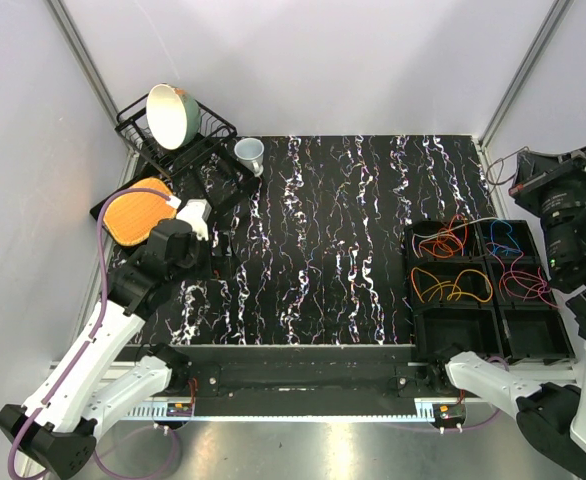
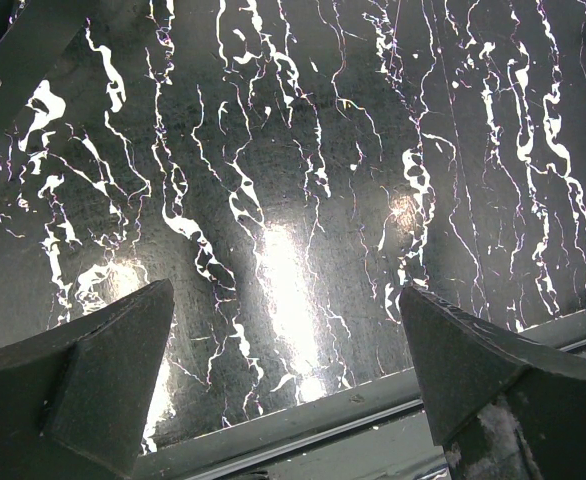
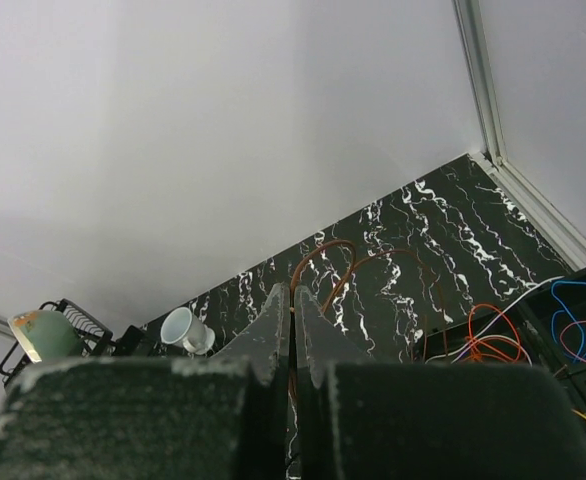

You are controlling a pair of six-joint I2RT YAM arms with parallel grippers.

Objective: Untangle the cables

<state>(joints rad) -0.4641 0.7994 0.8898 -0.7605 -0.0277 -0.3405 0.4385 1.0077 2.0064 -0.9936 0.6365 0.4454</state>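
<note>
The cables lie in loose loops in a black compartment tray [image 1: 413,318] at the right: orange and red ones [image 1: 443,238], blue [image 1: 506,238], yellow-orange [image 1: 453,287] and pink [image 1: 525,283]. My right gripper [image 1: 521,186] is raised above the tray's far right corner. In the right wrist view it [image 3: 293,296] is shut on a thin red-brown cable [image 3: 320,257] that loops up past the fingertips and trails down towards the tray. My left gripper [image 1: 209,250] is open and empty, low over the bare marbled table [image 2: 293,150] at the left; its fingers [image 2: 103,360] stand wide apart.
A black dish rack [image 1: 211,130] with a green-and-cream bowl [image 1: 170,114] stands at the back left. A white cup [image 1: 250,153] is beside it and an orange plate [image 1: 136,210] in front. The tray's two front compartments [image 1: 458,332] hold no cables.
</note>
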